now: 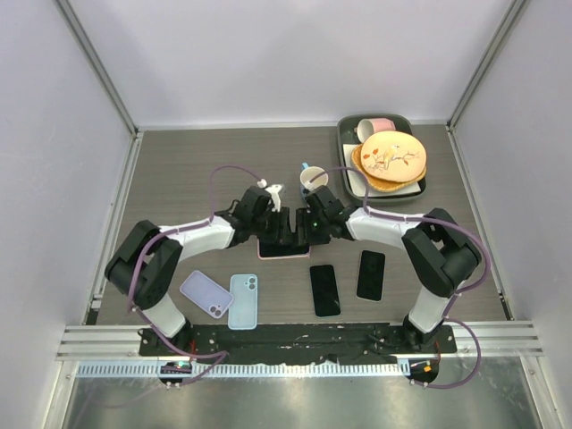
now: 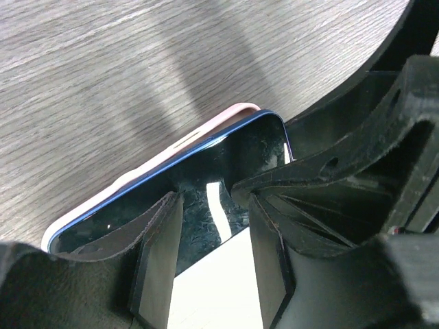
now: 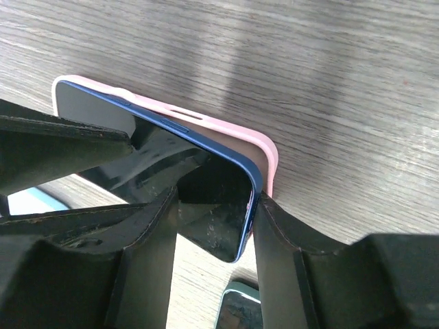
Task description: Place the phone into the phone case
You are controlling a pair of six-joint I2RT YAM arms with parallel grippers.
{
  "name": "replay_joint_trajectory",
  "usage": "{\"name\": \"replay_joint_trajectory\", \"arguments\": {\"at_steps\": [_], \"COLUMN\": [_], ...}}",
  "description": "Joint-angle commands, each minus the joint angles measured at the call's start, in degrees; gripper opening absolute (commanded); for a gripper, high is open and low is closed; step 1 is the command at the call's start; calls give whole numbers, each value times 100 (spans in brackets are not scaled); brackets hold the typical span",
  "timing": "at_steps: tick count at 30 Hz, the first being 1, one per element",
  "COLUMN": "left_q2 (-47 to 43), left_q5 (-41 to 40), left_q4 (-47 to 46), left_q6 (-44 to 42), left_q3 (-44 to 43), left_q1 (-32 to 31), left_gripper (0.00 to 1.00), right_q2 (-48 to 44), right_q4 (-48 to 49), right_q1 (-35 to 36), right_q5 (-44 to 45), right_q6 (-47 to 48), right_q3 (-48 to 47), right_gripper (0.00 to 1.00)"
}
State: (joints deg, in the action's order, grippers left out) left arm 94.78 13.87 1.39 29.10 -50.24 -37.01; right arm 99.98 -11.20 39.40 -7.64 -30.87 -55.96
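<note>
Right, you're at the seating step. The phone point(image 3: 212, 199), dark screen up with its blue edge showing, lies on the pink phone case point(image 3: 269, 164) in the middle of the bench point(image 1: 179, 179), with both arms closed in over it.

From the left wrist camera, the blue edge looks tucked just inside the pink rim along that side. The left jaws are parted a little and grip nothing, and their tips are low over the glass.

From the right wrist camera it's less tidy. The phone's corner rides above the case, with pink lip showing beyond and beneath it. The right jaws also stand partly open, straddling that corner. They seem to clamp nothing, though contact is hard to judge.

So I'd call it partway in. Next you want a firm downward press on that raised corner while the left end is pinned, so the case can't skate across the bench.
</note>
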Motion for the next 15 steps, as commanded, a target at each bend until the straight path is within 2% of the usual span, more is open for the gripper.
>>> {"name": "replay_joint_trajectory", "arguments": {"at_steps": [1,7,9,10,15], "left_q2": [322,304,321,339,374], "left_q5": [-174,-349,-411,-472,-534], "left_q4": [20,54,37,37,37], "left_q6": [16,60,113,113,166], "left_q3": [181,260,295,321,383], "left_q1": [-122,-122,-122,-122,-122], "left_gripper": [49,49,50,50,50], "right_q2": [425,303,22,-109,-1059], "right_q4": [-1077,-1095,-816,-718,-252], "right_q1": [516,587,595,595,595], "right_q5": [1554,1652,1599,1547,1126], "right_q6": [978,1039,1048,1048,961], "right_q3": [33,15,199,270,612], "right_gripper": [49,50,51,56,63]}}
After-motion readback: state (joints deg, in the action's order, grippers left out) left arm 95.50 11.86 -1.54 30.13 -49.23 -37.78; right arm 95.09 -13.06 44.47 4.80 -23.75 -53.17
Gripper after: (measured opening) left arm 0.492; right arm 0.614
